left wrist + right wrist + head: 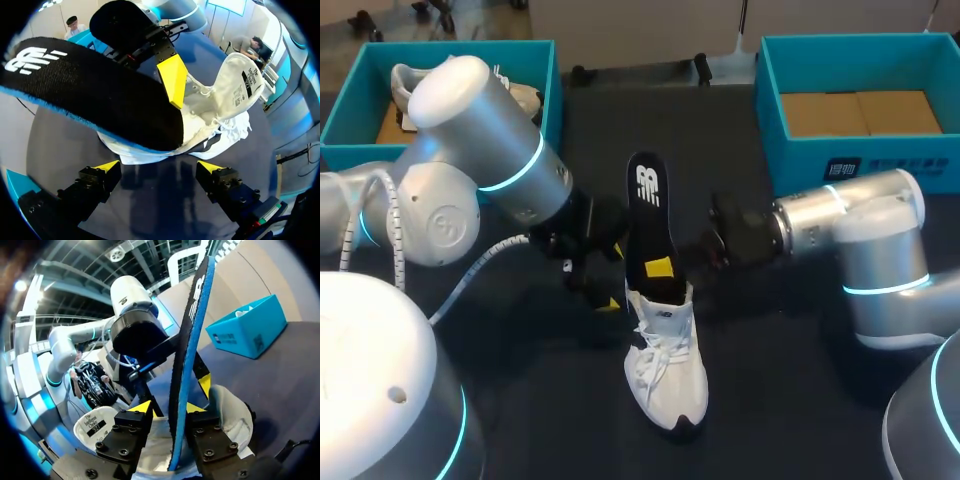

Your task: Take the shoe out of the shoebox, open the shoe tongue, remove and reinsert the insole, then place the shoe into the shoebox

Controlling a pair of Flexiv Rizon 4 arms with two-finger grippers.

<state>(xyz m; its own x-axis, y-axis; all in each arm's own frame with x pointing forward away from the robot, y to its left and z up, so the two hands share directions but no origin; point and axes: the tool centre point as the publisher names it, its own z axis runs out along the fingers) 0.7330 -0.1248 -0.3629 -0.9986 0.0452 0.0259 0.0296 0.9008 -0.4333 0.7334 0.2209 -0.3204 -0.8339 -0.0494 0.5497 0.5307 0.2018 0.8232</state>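
Part open around insole (186, 345), right end effector (169, 407), left end effector (159, 166) spread before shoe (220, 100)

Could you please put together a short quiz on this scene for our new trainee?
1. True or false: the black insole lies flat inside the white shoe.
2. Which gripper is shut on the insole? A: left gripper; B: right gripper; C: neither.
3. Fill in: the teal shoebox on the left arm's side holds a ____.
Key: 1 false, it sticks up out of the shoe's opening; 2 C; 3 second shoe.
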